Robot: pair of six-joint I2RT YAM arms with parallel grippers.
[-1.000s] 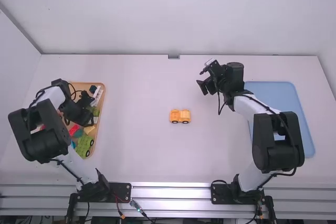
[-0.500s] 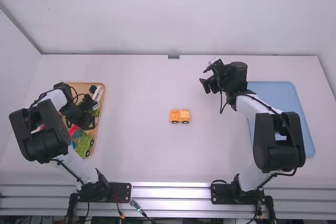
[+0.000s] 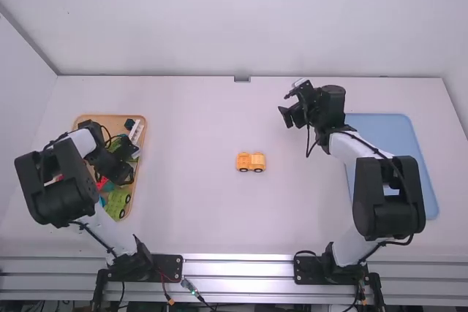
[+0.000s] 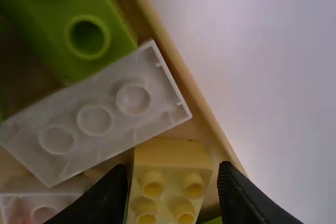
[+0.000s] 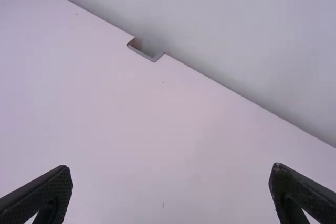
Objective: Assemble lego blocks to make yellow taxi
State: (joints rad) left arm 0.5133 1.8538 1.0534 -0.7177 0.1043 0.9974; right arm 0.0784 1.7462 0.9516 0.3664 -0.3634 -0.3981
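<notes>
Leaning over the tray (image 3: 110, 117), the left arm (image 3: 57, 186) holds seemingly released jaws astride a yellow block (image 4: 172, 155).

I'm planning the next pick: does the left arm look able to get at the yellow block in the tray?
Probably yes: the left gripper is open astride the yellow block, whose studs show uncovered, though a white brick lies close by.

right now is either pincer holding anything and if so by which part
Nothing is held: left pincer open around a yellow block, right pincer open and empty.
</notes>
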